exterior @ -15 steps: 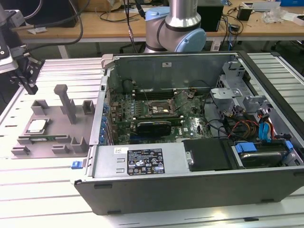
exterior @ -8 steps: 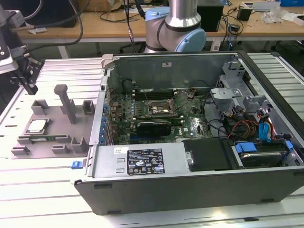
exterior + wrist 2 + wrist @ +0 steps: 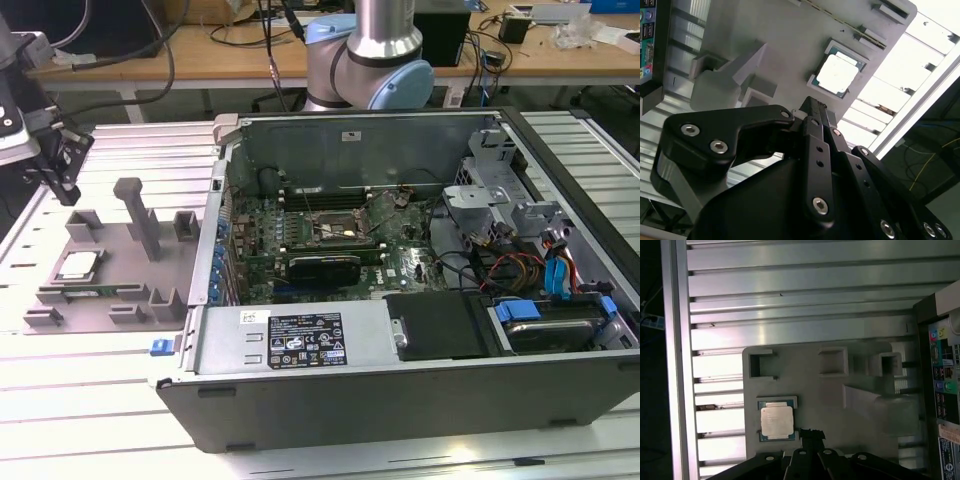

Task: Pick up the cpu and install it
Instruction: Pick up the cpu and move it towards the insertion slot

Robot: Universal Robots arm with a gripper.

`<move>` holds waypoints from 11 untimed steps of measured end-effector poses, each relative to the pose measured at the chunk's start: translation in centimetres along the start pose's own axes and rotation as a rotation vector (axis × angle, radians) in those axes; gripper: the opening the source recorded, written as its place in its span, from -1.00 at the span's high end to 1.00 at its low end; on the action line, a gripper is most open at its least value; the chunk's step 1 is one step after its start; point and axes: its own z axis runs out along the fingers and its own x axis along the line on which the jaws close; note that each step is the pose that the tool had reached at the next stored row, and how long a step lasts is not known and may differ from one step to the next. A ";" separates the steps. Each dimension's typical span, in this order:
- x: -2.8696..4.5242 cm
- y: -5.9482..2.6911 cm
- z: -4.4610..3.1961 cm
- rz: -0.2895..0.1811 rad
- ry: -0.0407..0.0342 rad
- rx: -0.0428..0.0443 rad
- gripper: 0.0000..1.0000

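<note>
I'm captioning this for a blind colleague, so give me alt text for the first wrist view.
The cpu, a silver square chip, sits in a pocket of a gray fixture plate on a ribbed metal table. The dark gripper hangs above the plate, close to the chip. A computer case stands beside the plate.

Robotics lab bench for computer assembly.
Open desktop case (image 3: 330, 135) on a slotted aluminium table (image 3: 90, 400), gray fixture plate (image 3: 110, 255) beside it, robot arm (image 3: 380, 60) behind, cable-strewn wooden benches (image 3: 220, 52) beyond.

The cpu (image 3: 77, 265) seemingly lies in the gray fixture (image 3: 118, 272).
</note>
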 end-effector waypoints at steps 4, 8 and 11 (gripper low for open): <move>0.82 -0.10 0.81 0.000 -0.0002 0.0000 0.79; 1.69 -0.21 1.76 0.000 0.0000 0.0001 0.79; 2.29 -0.32 2.45 0.000 -0.0002 0.0000 0.79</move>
